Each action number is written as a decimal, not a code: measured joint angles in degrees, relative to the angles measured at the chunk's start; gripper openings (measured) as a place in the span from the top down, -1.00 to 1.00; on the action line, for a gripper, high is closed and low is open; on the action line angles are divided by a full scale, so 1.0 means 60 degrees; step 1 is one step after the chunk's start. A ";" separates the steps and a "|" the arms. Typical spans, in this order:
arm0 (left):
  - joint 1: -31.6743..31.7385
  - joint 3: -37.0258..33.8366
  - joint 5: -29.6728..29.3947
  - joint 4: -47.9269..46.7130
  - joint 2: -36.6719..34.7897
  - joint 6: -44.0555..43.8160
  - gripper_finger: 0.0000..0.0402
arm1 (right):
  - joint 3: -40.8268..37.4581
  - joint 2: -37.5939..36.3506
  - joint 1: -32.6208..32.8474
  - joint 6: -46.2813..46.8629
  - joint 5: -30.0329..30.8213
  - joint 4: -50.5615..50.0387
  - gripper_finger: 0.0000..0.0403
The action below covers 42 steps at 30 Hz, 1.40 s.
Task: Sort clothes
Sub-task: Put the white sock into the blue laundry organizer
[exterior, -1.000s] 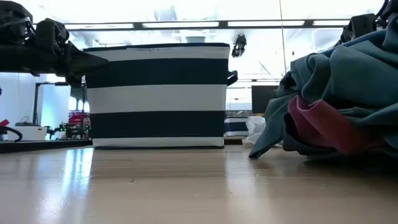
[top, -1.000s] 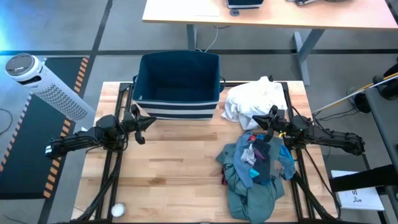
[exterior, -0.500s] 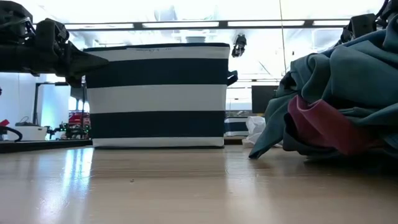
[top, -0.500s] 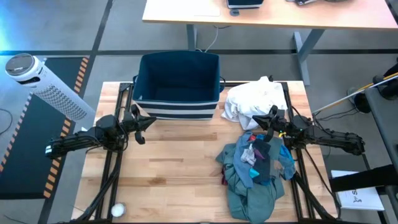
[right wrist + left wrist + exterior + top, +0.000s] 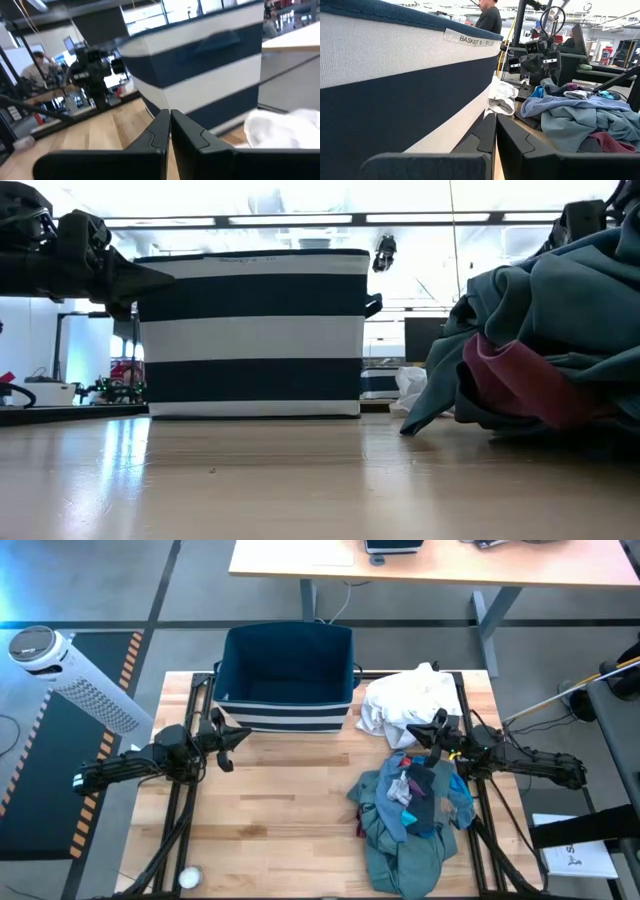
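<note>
With both my left fingers and right fingers pressed together, empty, I should spread the right ones before dipping into the clothes heaped lower right on the desk.

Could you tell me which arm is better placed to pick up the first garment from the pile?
Probably the right: its claw hangs beside the clothes pile and white garment, while the left claw waits across the table by the bin.

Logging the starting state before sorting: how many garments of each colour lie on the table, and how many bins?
White garment: 1
Teal-green garment: 1
Dark charcoal piece: 1
Blue piece: 1
Grey piece: 1
Red piece: 1
Striped bin: 1
Total: 7
</note>
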 joint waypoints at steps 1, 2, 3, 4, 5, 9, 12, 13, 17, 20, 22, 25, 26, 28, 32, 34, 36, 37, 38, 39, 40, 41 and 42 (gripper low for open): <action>0.0000 -0.0001 0.0000 0.0000 0.0000 0.0002 1.00 | 0.0000 0.0001 0.0000 0.0010 0.0000 0.0090 1.00; 0.0000 -0.0003 0.0000 0.0002 0.0000 0.0000 1.00 | 0.0000 0.0002 0.0000 0.0003 0.0000 0.0143 1.00; 0.0000 -0.0002 0.0000 0.0000 0.0000 0.0002 1.00 | 0.0000 0.0002 -0.0004 -0.0002 0.0000 0.0225 1.00; 0.0000 0.0000 0.0000 0.0003 0.0000 0.0000 1.00 | 0.0000 0.0002 0.0000 0.0001 0.0000 0.0312 1.00; 0.0000 0.0000 0.0000 0.0000 0.0000 0.0004 1.00 | 0.0000 0.0002 0.0000 0.0005 0.0002 0.0407 1.00; 0.0000 -0.0004 0.0000 0.0000 0.0000 0.0000 1.00 | 0.0000 0.0002 -0.0005 -0.0187 0.0009 0.0917 1.00; 0.0000 0.0000 0.0000 0.0000 0.0000 0.0000 1.00 | 0.0034 -0.0001 -0.0011 -0.0859 0.0016 0.1106 1.00; 0.0000 0.0000 0.0000 0.0000 0.0000 0.0000 1.00 | 0.0062 0.0014 -0.0011 -0.0995 0.0029 0.1059 1.00; 0.0000 0.0000 0.0000 0.0000 -0.0003 0.0001 1.00 | 0.0495 0.0171 -0.0011 -0.1523 0.0028 0.1024 1.00; 0.0000 -0.0004 0.0000 0.0000 0.0000 0.0004 1.00 | 0.1047 0.0414 -0.0011 -0.1951 0.0248 0.0343 1.00; 0.0000 -0.0002 0.0000 0.0000 -0.0004 0.0004 1.00 | 0.1528 0.0698 -0.0015 -0.2002 0.0934 -0.0447 1.00; 0.0000 -0.0001 0.0000 0.0000 -0.0002 0.0002 1.00 | 0.2290 0.1254 -0.0015 -0.1987 0.2152 -0.1913 1.00; 0.0000 -0.0001 0.0000 0.0001 -0.0001 0.0001 1.00 | 0.2530 0.1512 -0.0015 -0.1894 0.2483 -0.2388 1.00; 0.0000 0.0000 0.0000 0.0000 -0.0003 0.0004 1.00 | 0.2986 0.2075 -0.0015 -0.1667 0.2899 -0.3217 1.00; 0.0000 0.0000 0.0000 0.0000 0.0000 0.0000 1.00 | 0.3786 0.3340 -0.0015 -0.1360 0.3000 -0.4293 0.99; 0.0000 0.0000 0.0000 0.0000 0.0000 0.0001 1.00 | 0.4046 0.4034 -0.0015 -0.1343 0.2974 -0.4456 0.93; 0.0000 0.0000 0.0000 0.0000 0.0000 0.0003 1.00 | 0.4286 0.4729 -0.0015 -0.1265 0.2947 -0.4503 0.84; 0.0000 -0.0004 0.0000 0.0000 0.0000 0.0004 1.00 | 0.4386 0.5104 -0.0017 -0.1156 0.2947 -0.4501 0.78; 0.0000 -0.0001 0.0000 0.0000 0.0000 0.0003 1.00 | 0.4482 0.5476 -0.0018 -0.1104 0.2946 -0.4507 0.71; 0.0000 0.0000 0.0000 0.0000 0.0000 0.0003 1.00 | 0.4580 0.5832 -0.0018 -0.1093 0.2940 -0.4525 0.64; 0.0000 -0.0002 0.0000 0.0000 0.0000 0.0000 1.00 | 0.4676 0.6183 -0.0028 -0.1092 0.2929 -0.4567 0.57; 0.0000 0.0000 0.0000 0.0002 0.0000 0.0004 1.00 | 0.4782 0.6547 -0.0039 -0.1089 0.2927 -0.4628 0.49; 0.0000 -0.0004 0.0000 0.0002 0.0000 0.0000 1.00 | 0.4908 0.6902 -0.0062 -0.1081 0.2950 -0.4670 0.42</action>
